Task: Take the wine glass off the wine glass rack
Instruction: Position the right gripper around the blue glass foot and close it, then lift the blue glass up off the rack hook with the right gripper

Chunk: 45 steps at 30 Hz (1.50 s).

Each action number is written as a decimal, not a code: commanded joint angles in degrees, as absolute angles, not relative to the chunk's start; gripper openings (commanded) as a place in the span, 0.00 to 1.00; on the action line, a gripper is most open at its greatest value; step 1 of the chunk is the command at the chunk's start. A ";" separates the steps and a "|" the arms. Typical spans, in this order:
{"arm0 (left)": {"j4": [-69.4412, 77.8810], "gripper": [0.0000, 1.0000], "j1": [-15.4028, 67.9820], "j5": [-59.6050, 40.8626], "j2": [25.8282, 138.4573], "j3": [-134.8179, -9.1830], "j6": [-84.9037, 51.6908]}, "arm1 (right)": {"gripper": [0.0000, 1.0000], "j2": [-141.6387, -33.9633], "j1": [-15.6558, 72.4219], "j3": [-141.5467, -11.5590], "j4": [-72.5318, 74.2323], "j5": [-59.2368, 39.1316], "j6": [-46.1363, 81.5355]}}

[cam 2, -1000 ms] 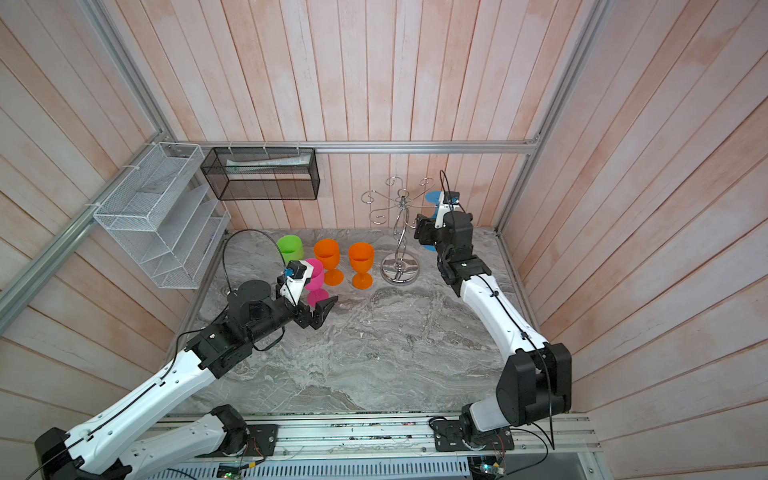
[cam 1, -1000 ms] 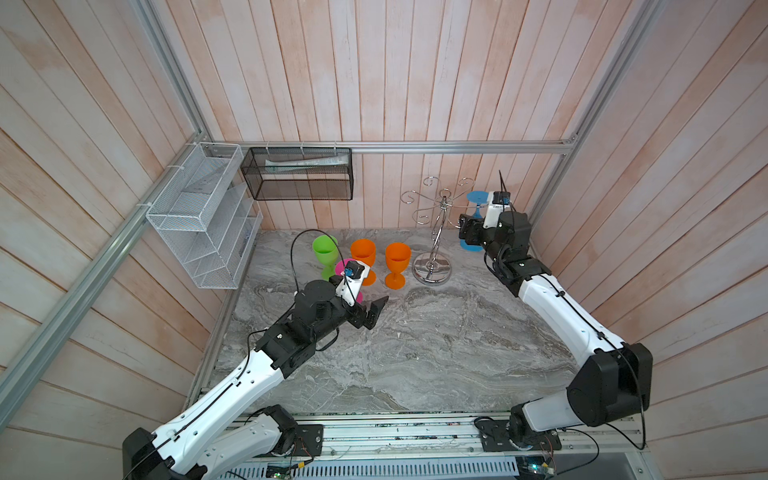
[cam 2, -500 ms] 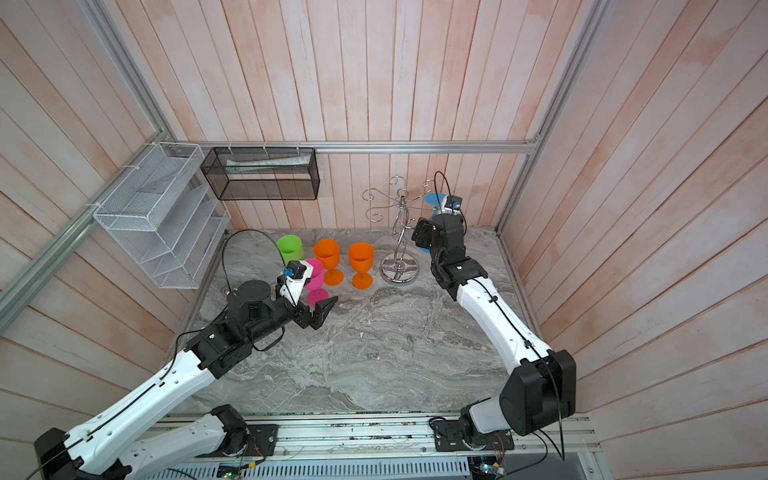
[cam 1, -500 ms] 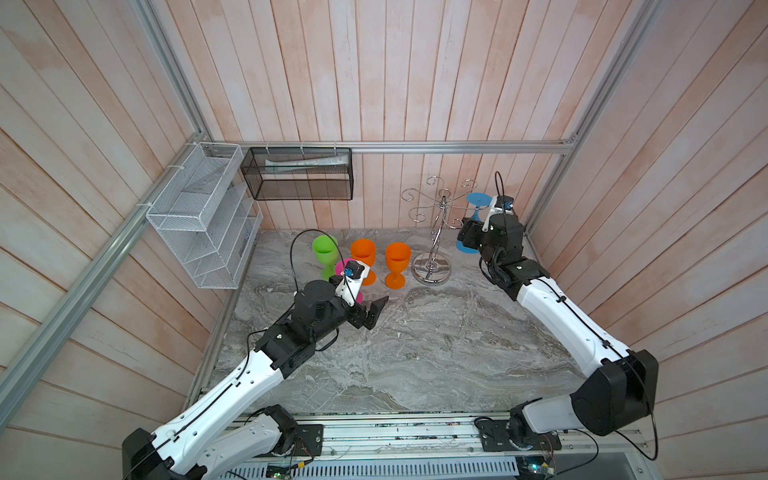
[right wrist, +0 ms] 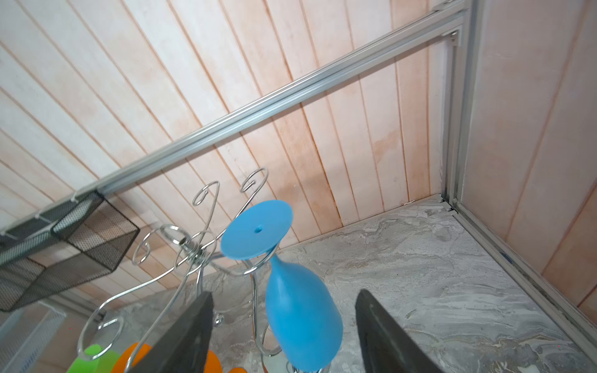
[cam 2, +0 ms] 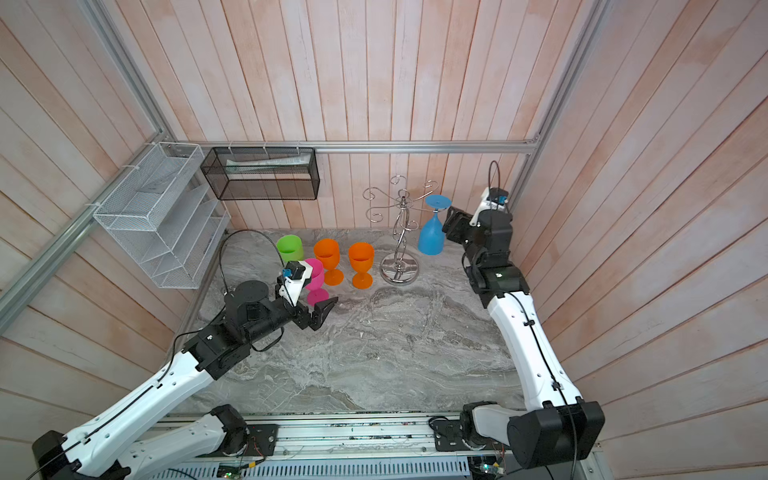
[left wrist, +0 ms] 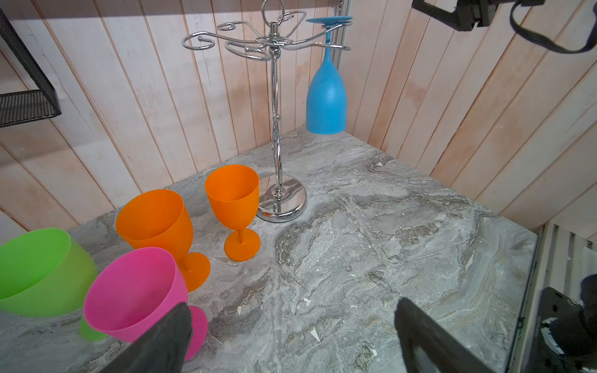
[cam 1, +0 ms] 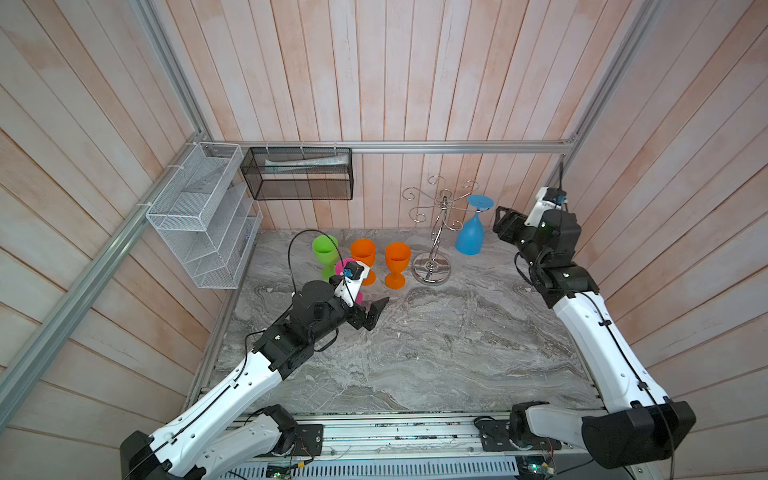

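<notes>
A blue wine glass (cam 1: 470, 235) (cam 2: 431, 237) hangs upside down by its foot from a curled arm of the chrome wine glass rack (cam 1: 437, 232) (cam 2: 400, 232) at the back right of the table. My right gripper (cam 1: 503, 224) (cam 2: 455, 224) is open just right of the glass, apart from it. In the right wrist view the glass bowl (right wrist: 300, 316) shows ahead between the two fingers of the right gripper (right wrist: 284, 292), with a gap on each side. My left gripper (cam 1: 374, 309) (left wrist: 292, 305) is open and empty, high over the table beside a pink glass (left wrist: 135, 290).
A green glass (cam 1: 325, 249), two orange glasses (cam 1: 363, 255) (cam 1: 397, 259) and the pink one stand upright left of the rack's round base (cam 1: 431, 270). A white mesh basket (cam 1: 199, 216) and a black mesh basket (cam 1: 299, 172) hang on the walls. The right wall corner is close behind my right gripper.
My right gripper has drawn back to the right, away from the blue glass, and its jaws have narrowed a little. The glass still hangs on the rack. The left arm has not moved.
</notes>
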<state>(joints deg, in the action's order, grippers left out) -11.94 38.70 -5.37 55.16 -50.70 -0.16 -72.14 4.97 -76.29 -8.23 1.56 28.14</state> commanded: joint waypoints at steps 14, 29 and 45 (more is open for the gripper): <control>-10.45 0.99 39.88 -8.87 53.51 -49.83 1.43 | 0.61 -86.56 -3.16 -87.21 -3.87 -25.65 47.56; -10.60 1.00 40.09 -8.88 54.33 -49.88 1.49 | 0.54 -91.77 -3.14 -87.48 0.44 -28.57 51.59; -10.72 1.00 40.14 -8.70 55.17 -49.99 1.68 | 0.30 -93.71 -2.55 -87.23 3.16 -31.02 51.94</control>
<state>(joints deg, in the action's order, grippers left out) -11.53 39.94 -8.36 54.87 -50.65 0.91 -92.97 -2.83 -85.73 1.21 -29.87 52.36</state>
